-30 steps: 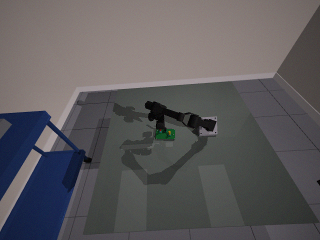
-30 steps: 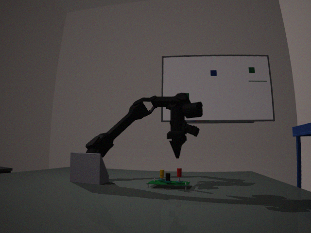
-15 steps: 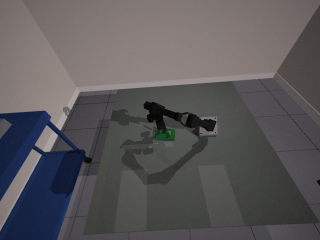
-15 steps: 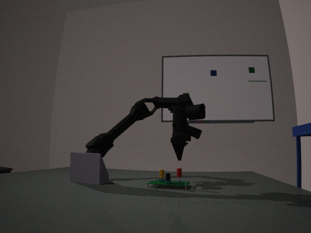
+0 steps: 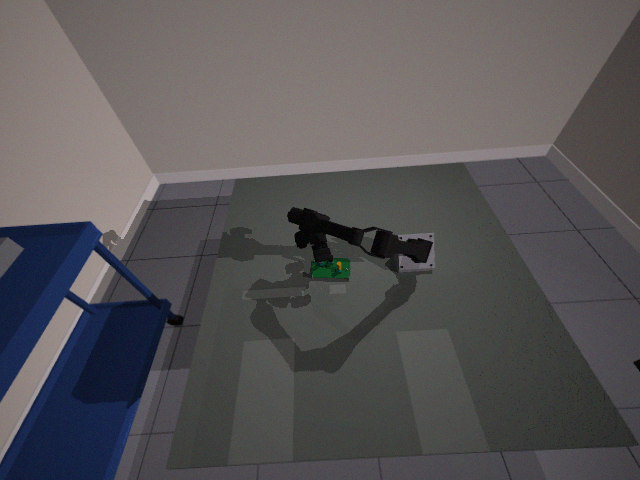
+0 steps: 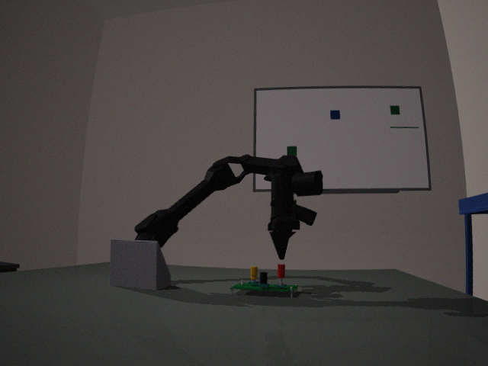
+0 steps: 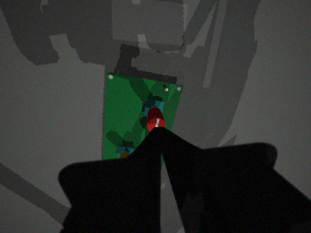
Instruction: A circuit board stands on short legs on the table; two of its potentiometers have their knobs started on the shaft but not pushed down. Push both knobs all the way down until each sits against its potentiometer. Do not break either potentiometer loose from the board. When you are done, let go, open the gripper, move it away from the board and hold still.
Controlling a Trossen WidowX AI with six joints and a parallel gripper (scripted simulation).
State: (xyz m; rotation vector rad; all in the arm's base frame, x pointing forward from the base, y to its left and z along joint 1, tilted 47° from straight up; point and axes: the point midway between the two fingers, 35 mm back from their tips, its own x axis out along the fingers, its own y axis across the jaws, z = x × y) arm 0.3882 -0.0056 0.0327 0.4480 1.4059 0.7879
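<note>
Circuit board [image 5: 321, 274] [image 6: 271, 288] [image 7: 121, 107] stands on short legs on the worktop [image 5: 361, 403] [image 6: 157, 331] [image 7: 44, 112], in the top view nearer the left and far edges than the right and near ones, with a broad stretch reaching to the near corners. Beyond the left edge is a blue cart [image 5: 92, 232] [image 6: 467, 252]; the whiteboard [image 6: 366, 157] shows only in the exterior view. The black arm [image 5: 336, 230] [image 6: 191, 197] reaches over from its pale base [image 5: 415, 266] [image 6: 133, 264], toward the right edge. Its end effector [image 5: 324, 257] [image 6: 281, 258] [image 7: 158, 131] has its fingers together, nothing between them, tips just above the red knob [image 6: 280, 271] [image 7: 155, 119]. Exterior view shows that gap and bare shaft below the knob; from the top, the arm hides it. The yellow knob [image 5: 339, 265] [image 6: 253, 273] [image 7: 124, 154] also stands raised; the black knob [image 6: 263, 277] sits lower, unseen in the wrist view.
</note>
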